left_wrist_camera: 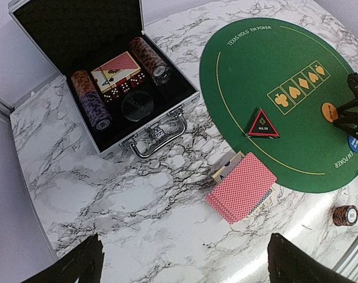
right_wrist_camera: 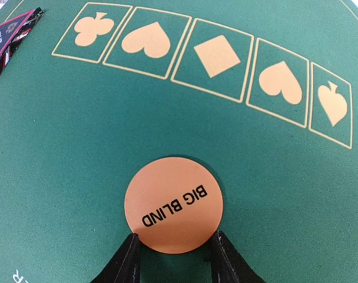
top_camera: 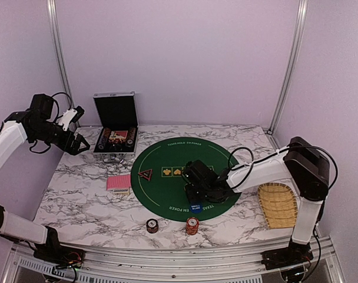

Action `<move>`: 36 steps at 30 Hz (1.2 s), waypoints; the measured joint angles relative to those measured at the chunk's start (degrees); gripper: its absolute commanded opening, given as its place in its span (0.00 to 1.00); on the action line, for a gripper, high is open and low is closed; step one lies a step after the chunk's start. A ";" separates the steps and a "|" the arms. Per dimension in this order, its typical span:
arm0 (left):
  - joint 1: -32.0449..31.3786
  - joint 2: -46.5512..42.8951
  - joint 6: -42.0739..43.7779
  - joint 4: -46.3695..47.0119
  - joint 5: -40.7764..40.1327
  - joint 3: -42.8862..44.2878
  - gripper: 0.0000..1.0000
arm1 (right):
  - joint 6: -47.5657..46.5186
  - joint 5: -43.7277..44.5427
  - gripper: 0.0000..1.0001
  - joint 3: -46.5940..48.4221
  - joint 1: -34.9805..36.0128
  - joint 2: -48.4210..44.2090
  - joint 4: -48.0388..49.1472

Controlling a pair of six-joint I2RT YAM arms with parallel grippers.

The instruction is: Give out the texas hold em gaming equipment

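Note:
My right gripper (top_camera: 198, 190) is low over the green poker mat (top_camera: 167, 191). In the right wrist view its fingers (right_wrist_camera: 131, 250) touch both sides of the near edge of an orange disc marked BIG BLIND (right_wrist_camera: 173, 203). A blue disc (top_camera: 195, 207) lies just in front of it. A triangular red-black marker (top_camera: 145, 174) lies on the mat's left part. A pile of pink-red-backed cards (top_camera: 118, 183) lies left of the mat. Two chip stacks (top_camera: 152, 226) (top_camera: 192, 225) stand near the front edge. My left gripper (top_camera: 79, 143) is open and empty, high at the far left.
An open black metal-edged case (top_camera: 115, 127) with chips, cards and dice stands at the back left. A woven bamboo tray (top_camera: 277, 203) lies at the right edge. The left wrist view shows marble table (left_wrist_camera: 138, 224) below the left fingers.

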 measured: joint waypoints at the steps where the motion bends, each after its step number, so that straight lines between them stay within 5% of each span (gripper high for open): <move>1: 0.00 0.00 0.00 0.00 0.00 0.00 0.99 | -0.02 0.02 0.39 0.07 -0.22 0.13 0.24; 14: 0.00 0.00 0.00 -0.37 -0.13 0.00 0.99 | -0.04 -0.37 0.38 7.17 -6.99 6.36 3.19; 30: 0.00 0.00 0.02 -0.76 -0.17 0.00 0.99 | -4.92 -2.36 0.35 28.94 -15.67 20.92 0.48; 36: 0.00 0.00 0.02 -0.81 -0.22 0.00 0.99 | -7.43 -3.98 0.57 30.32 -16.28 21.53 -0.13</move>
